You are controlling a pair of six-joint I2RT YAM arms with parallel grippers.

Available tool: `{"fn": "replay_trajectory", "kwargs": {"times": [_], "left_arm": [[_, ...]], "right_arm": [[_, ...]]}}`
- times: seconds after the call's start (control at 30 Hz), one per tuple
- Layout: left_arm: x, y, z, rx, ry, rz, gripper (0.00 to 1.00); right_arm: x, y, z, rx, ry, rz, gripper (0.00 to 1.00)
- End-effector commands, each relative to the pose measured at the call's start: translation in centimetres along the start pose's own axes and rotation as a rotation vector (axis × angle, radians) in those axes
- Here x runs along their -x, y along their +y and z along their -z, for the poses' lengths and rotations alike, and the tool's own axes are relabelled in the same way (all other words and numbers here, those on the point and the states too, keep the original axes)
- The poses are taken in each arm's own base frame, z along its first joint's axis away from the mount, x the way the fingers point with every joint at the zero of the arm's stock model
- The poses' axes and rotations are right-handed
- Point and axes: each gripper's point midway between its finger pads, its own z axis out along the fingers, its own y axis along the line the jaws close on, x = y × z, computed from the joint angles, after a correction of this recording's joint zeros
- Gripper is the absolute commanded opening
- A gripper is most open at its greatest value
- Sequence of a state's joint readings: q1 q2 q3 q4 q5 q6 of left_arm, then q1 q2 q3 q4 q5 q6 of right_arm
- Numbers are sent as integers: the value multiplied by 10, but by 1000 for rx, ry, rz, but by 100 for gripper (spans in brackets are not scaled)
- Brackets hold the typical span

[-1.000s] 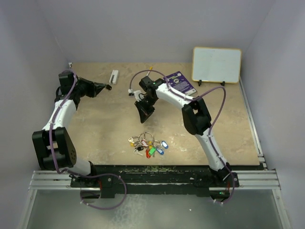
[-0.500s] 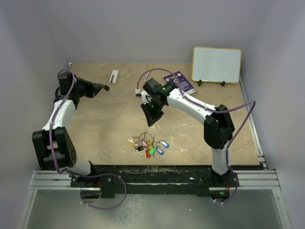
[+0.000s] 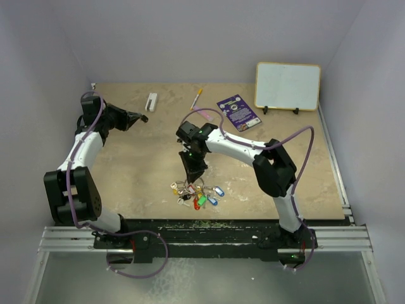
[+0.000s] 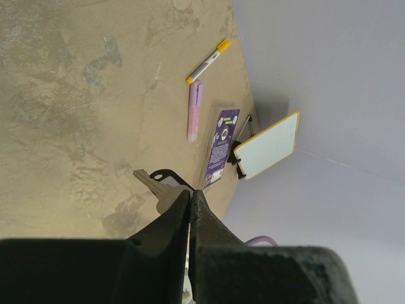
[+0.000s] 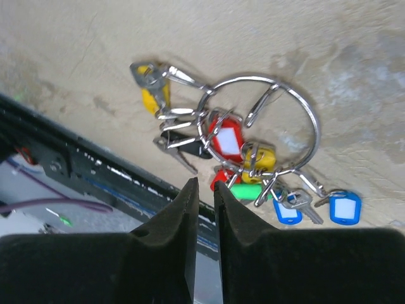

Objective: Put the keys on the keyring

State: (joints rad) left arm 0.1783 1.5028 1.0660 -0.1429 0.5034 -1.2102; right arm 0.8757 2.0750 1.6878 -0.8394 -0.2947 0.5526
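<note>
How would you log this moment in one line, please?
left gripper: shut on key | right gripper: slightly open above keyring | keys: bunched at keyring on table

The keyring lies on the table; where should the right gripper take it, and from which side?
The bare arc of the keyring, from above: it lies flat, and the keys crowd the side toward the table's near edge.
</note>
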Motion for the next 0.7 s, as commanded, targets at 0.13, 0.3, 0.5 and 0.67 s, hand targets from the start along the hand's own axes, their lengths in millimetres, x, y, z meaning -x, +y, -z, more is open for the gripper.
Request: {"fn": "replay_trajectory", "kwargs": {"times": [0.13,0.3,0.5,0.67], "left_arm": [[6,-27,5,-63,-38,-69,4],[6,-27,5,-61,-39,-65,4],[7,-26,3,-59,-37,-60,4],[7,-26,1,-57,-35,-57,4]], "right_arm": [[21,-15,-14,-68,-43,-113,20],[25,-26,-18,-86,-51,-138,19],[28,-33,-24,-95,-43,-147,17],[27,-34,-29,-96,-27,-150,0]]}}
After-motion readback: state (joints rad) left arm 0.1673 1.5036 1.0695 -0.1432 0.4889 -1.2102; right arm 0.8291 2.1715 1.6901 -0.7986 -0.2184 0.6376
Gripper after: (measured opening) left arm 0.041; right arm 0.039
